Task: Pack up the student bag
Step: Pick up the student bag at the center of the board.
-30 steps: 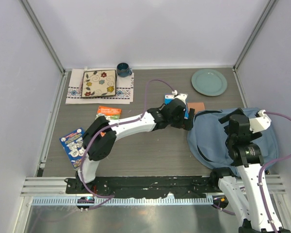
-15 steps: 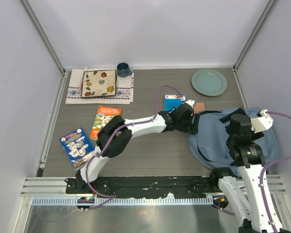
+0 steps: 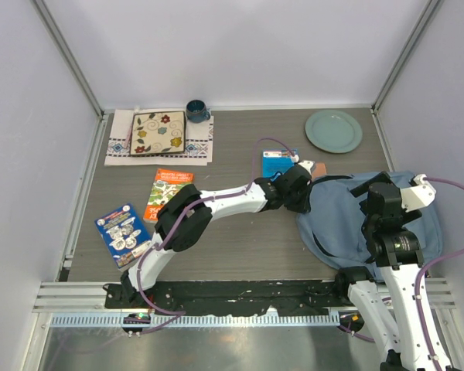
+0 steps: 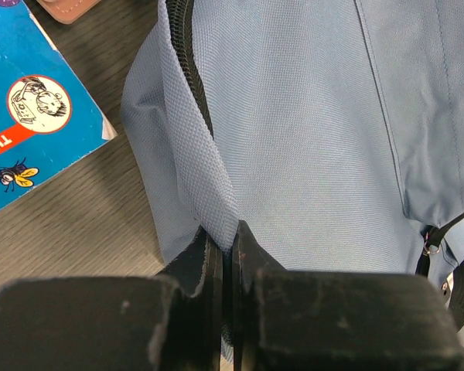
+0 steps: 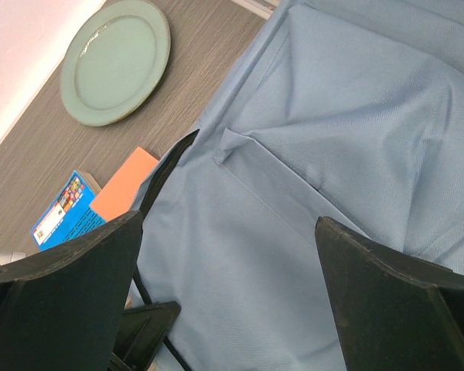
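Unmoved since the earlier frame, the bag (image 3: 340, 226) lies at the bench's (image 3: 240, 247) right near side, long axis left to right, zip edge facing left. My left fingers (image 4: 139, 317) pinch that edge; my right fingers (image 5: 387, 301) hang wide above the bag.

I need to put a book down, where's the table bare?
Bare table: at the back between the placemat and the green plate, and the front strip beside the student bag. Crowded where the left claw pinches the bag by the blue book.
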Robot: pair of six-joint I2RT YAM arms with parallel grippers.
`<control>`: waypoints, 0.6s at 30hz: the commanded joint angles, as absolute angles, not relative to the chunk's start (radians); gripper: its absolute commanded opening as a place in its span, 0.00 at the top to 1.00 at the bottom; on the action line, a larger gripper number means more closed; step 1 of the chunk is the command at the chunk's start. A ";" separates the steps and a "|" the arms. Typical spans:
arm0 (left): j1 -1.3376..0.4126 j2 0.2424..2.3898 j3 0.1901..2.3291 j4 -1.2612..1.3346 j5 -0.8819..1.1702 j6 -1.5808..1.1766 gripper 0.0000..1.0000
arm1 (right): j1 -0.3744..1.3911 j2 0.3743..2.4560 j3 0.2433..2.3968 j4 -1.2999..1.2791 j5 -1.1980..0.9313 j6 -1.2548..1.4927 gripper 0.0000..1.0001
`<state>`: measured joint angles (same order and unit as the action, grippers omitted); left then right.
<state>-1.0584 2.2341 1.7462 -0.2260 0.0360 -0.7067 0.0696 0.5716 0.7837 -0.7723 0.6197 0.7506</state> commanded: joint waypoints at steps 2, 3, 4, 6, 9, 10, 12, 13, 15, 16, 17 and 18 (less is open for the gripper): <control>-1.071 2.152 1.779 -0.179 0.055 -0.663 1.00 | 0.068 0.580 0.813 -0.736 0.620 0.730 0.01; -1.081 2.135 1.787 -0.183 0.023 -0.638 1.00 | 0.069 0.578 0.813 -0.736 0.620 0.732 0.01; -1.086 2.119 1.789 -0.183 0.011 -0.624 1.00 | 0.068 0.572 0.816 -0.736 0.618 0.729 0.02; -1.095 2.062 1.787 -0.181 -0.040 -0.595 1.00 | 0.067 0.563 0.821 -0.736 0.618 0.727 0.02; -1.098 1.961 1.738 -0.128 -0.106 -0.578 1.00 | 0.067 0.540 0.828 -0.738 0.617 0.719 0.01; -1.098 1.936 1.697 -0.108 -0.133 -0.572 1.00 | 0.067 0.534 0.836 -0.736 0.615 0.718 0.02; -1.098 1.857 1.636 -0.048 -0.161 -0.565 1.00 | 0.068 0.519 0.844 -0.736 0.612 0.710 0.02; -1.098 1.835 1.619 -0.031 -0.178 -0.555 1.00 | 0.067 0.512 0.851 -0.738 0.612 0.709 0.02; -1.098 1.766 1.576 -0.006 -0.221 -0.551 1.00 | 0.069 0.500 0.856 -0.738 0.615 0.706 0.01; -1.098 1.741 1.562 -0.008 -0.241 -0.546 1.00 | 0.068 0.496 0.862 -0.738 0.614 0.704 0.02; -1.098 1.718 1.545 -0.014 -0.291 -0.545 1.00 | 0.066 0.492 0.864 -0.738 0.617 0.701 0.01; -1.097 1.697 1.504 -0.017 -0.319 -0.543 1.00 | 0.069 0.491 0.867 -0.736 0.615 0.700 0.02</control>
<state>-1.1053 1.8294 1.5696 -0.1612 -0.1497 -0.5827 0.0696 0.5045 0.8204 -0.7715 0.6037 0.7246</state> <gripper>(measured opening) 0.049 0.985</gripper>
